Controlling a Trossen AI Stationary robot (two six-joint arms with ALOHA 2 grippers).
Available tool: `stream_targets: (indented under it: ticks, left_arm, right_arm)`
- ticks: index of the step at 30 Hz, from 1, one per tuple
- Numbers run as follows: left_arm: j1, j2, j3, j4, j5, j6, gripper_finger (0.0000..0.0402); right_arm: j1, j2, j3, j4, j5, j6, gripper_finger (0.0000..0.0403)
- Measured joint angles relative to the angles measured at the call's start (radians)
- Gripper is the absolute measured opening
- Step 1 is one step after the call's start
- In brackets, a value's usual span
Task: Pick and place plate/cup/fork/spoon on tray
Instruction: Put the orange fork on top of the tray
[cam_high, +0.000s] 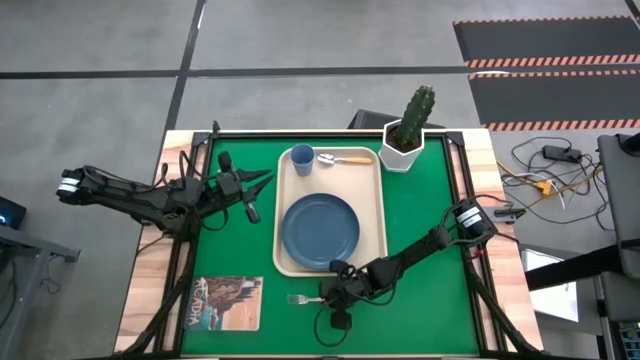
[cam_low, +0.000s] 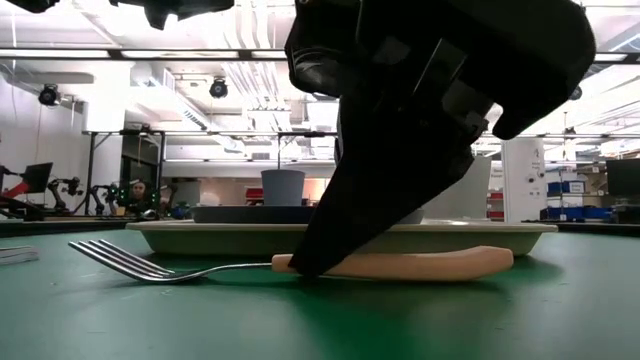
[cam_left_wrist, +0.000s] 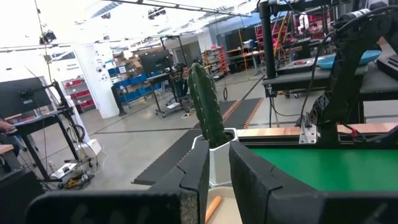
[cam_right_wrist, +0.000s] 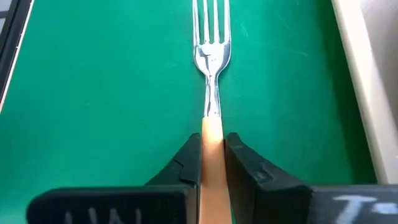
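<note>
The fork (cam_high: 302, 298) lies flat on the green mat just in front of the tray's near rim (cam_high: 300, 272), tines toward the table's left. My right gripper (cam_high: 335, 296) is shut on its tan handle (cam_right_wrist: 212, 143). The dark blue plate (cam_high: 320, 230), the blue cup (cam_high: 301, 158) and the spoon (cam_high: 345, 159) rest in the cream tray. My left gripper (cam_high: 262, 180) hovers left of the tray, empty, fingers shut but for a narrow gap (cam_left_wrist: 219, 180). My right gripper pinches the fork's handle (cam_right_wrist: 212, 134) between its two fingers, at the end nearest the metal neck. The fingers slant down from the table's right, one on each long side of the handle. The fork lies level on the mat (cam_low: 420, 265), tines (cam_low: 130, 260) curving up off it.
A cactus in a white pot (cam_high: 405, 148) stands at the tray's far right corner. A picture-covered booklet (cam_high: 225, 302) lies at the near left of the mat. Green mat shows on both sides of the tray.
</note>
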Motion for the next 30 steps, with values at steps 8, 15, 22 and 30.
stream_targets:
  ticks: [8,15,22,30]
  left_arm:
    - [0.000,0.000,0.000,0.000,0.000,0.000,0.0044]
    - [0.000,0.000,0.000,0.000,0.000,0.000,0.0044]
    - [0.000,-0.001,0.000,0.000,0.000,0.000,0.0044]
    - [0.000,-0.001,0.000,0.002,0.000,0.000,0.0044]
  right_arm:
    - [0.001,-0.041,-0.003,-0.002,-0.009,-0.052,0.0032]
    - [0.001,-0.138,-0.002,-0.088,-0.002,-0.060,0.0032]
    - [-0.008,-0.269,-0.001,-0.337,0.065,-0.105,0.0032]
    - [-0.111,-0.411,-0.002,-0.576,0.132,-0.241,0.0033]
